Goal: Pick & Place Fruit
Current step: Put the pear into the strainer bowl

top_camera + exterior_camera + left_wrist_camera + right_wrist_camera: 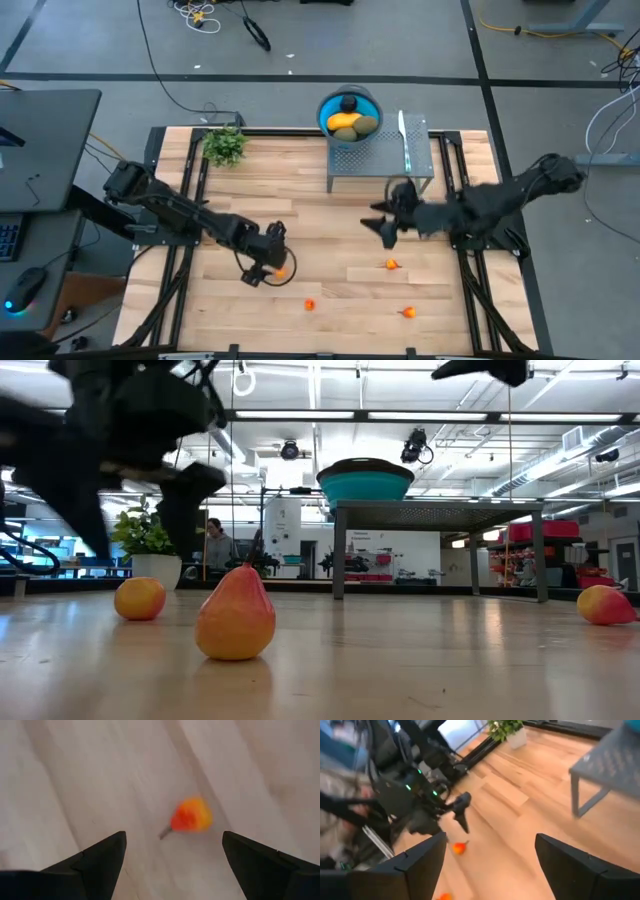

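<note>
Worktop (330,240) of pale wood. Grey stand (380,165) at 12 o'clock, blue bowl (349,113) on it holding yellow, brown-green and dark fruit. Right gripper (385,225) near centre, fingers wide. Left gripper (262,270) at 7 o'clock, wide, over one small orange-red fruit (191,816); three more (311,305) lie loose at 5–6 o'clock.

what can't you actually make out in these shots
- Bowl contents: in the low view its rim hides them; the high view shows yellow, brown-green and dark fruit, too small to name.
- Left gripper: motion-blurred in the low view.
- Orange fruit: blurred in the left wrist view.
- Knife: too small for detail.
</note>
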Controlling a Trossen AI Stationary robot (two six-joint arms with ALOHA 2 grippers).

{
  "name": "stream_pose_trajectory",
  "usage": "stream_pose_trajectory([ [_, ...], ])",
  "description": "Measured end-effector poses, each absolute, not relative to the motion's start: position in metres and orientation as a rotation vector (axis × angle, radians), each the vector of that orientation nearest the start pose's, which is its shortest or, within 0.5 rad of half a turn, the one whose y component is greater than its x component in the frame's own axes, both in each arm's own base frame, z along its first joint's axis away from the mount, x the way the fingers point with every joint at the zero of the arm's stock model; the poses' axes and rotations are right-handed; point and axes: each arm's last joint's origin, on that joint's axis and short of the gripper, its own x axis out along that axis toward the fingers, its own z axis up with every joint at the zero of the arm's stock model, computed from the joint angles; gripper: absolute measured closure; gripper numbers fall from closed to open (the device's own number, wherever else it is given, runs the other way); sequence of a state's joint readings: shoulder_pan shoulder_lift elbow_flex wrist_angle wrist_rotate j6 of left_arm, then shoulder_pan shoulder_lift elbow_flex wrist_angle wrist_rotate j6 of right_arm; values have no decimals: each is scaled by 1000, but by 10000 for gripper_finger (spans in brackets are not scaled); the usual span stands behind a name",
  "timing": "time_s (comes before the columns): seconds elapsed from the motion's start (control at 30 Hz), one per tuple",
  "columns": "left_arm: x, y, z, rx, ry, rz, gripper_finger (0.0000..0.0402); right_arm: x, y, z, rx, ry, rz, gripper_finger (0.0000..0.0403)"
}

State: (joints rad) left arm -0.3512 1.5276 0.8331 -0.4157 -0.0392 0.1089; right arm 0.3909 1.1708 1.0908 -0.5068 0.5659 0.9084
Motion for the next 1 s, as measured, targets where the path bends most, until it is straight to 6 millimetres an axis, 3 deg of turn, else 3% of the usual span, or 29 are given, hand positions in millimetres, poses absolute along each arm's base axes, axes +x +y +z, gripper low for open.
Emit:
stream_pose_trajectory([
  [0.17, 249, -95, 147, 351, 1060, -330, 62, 237, 118, 324, 742, 286, -444, 96],
  [0.33, 248, -96, 137, 332, 931, -388, 84, 247, 140, 321, 813, 184, -423, 97],
  [0.67, 253, -98, 120, 319, 924, -394, 179, 256, 145, 323, 870, 112, -397, 97],
  [1.0, 258, -100, 119, 181, 896, -326, 267, 257, 148, 324, 891, 157, -327, 97],
])
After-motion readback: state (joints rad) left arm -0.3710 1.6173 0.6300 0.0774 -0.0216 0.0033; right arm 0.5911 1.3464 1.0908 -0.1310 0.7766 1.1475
